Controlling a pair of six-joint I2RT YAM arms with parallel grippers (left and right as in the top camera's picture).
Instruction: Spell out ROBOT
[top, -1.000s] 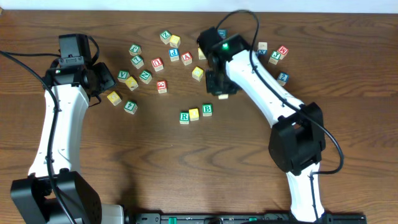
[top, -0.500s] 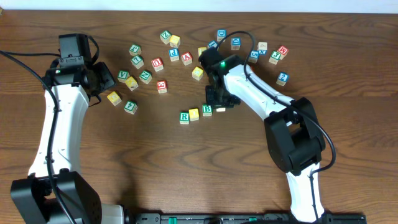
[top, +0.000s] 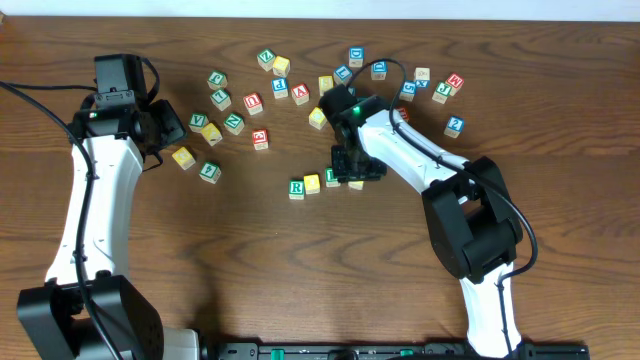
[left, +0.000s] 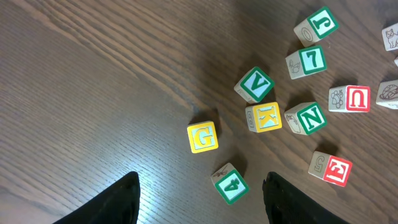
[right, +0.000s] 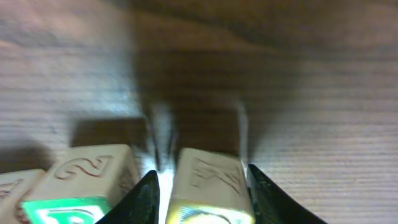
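Observation:
A row of blocks lies mid-table: a green R block (top: 296, 188), a yellow block (top: 312, 183) and a green B block (top: 331, 178), partly hidden by my right gripper (top: 354, 176). That gripper is opening to let go of a yellow-faced block (right: 206, 186) at the table just right of the B block (right: 81, 186). My left gripper (left: 199, 202) is open and empty, hovering over a green 4 block (left: 231, 183) and a yellow G block (left: 203, 137).
Several loose letter blocks lie scattered across the far half of the table, among them V (left: 255, 84), K (left: 263, 117), N (left: 306, 118), E (left: 331, 168) and U (left: 349, 99). More blocks lie at the back right near a blue one (top: 454, 126).
My right gripper has carried the yellow block from the back cluster down and forward to the right end of the R, yellow, B row. The left arm has not moved.

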